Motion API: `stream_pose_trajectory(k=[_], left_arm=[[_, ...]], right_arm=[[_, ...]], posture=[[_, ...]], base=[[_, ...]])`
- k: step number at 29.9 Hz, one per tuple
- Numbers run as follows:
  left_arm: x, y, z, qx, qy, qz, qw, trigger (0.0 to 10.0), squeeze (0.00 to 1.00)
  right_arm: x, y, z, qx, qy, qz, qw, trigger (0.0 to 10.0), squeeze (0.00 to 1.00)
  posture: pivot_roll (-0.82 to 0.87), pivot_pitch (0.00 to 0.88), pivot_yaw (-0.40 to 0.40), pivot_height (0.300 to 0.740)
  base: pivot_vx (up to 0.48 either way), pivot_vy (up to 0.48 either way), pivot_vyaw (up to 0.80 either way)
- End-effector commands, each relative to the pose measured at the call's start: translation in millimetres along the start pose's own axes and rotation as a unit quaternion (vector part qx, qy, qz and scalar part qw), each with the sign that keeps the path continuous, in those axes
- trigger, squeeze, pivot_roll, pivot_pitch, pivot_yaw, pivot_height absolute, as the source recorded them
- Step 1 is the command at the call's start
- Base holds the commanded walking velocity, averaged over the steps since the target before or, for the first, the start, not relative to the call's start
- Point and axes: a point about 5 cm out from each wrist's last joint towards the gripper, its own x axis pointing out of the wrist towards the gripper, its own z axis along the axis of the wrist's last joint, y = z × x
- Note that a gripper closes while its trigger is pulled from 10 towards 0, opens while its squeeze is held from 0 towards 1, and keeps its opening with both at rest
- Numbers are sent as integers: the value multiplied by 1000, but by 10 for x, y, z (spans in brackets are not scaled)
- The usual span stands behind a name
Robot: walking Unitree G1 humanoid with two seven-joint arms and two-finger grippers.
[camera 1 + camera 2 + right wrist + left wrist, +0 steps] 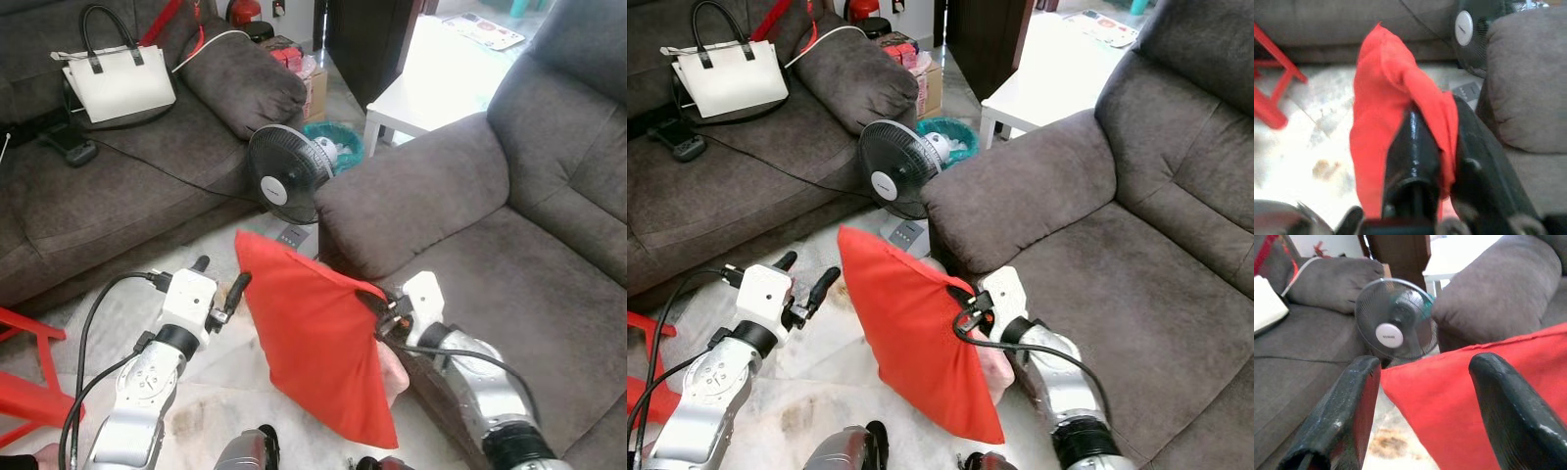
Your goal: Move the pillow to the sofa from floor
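A: Why is the grey sofa left bare beside its armrest?

B: The seat is judged to be the landing place. The red pillow is held upright off the floor, in front of the armrest.

A: How is the pillow held?

B: Its right edge is pinched by the right gripper, fingers closed on a fold. The left gripper is kept just beside the opposite edge, fingers spread, nothing clasped.

A: And the standing fan?

B: Near the pillow's upper corner; it could be knocked in the lift.
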Motion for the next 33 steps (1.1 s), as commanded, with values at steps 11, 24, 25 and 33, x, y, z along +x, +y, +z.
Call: stream_pose_trajectory(k=[11, 24, 25, 33], left_arm=[[-266, -68, -251, -7, 97, -147, 984, 10000, 0], [-266, -70, -241, -22, 101, -158, 982, 10000, 0], [-263, -72, -238, -22, 98, -155, 983, 10000, 0], [-67, 58, -64, -64, 20, 32, 997, 10000, 0]], right_arm=[[-169, -367, -122, -154, 130, -56, 978, 10000, 0], [-237, -275, -121, -175, 121, 35, 977, 10000, 0], [-231, -292, -101, -174, 114, 24, 978, 10000, 0], [-159, -337, 85, 1, -41, -139, 989, 10000, 0]], posture=[[184, 112, -46, 740], [183, 108, -47, 740], [183, 107, -47, 740], [183, 97, -48, 740]], base=[[0, 0, 0], [0, 0, 0], [0, 0, 0], [0, 0, 0]])
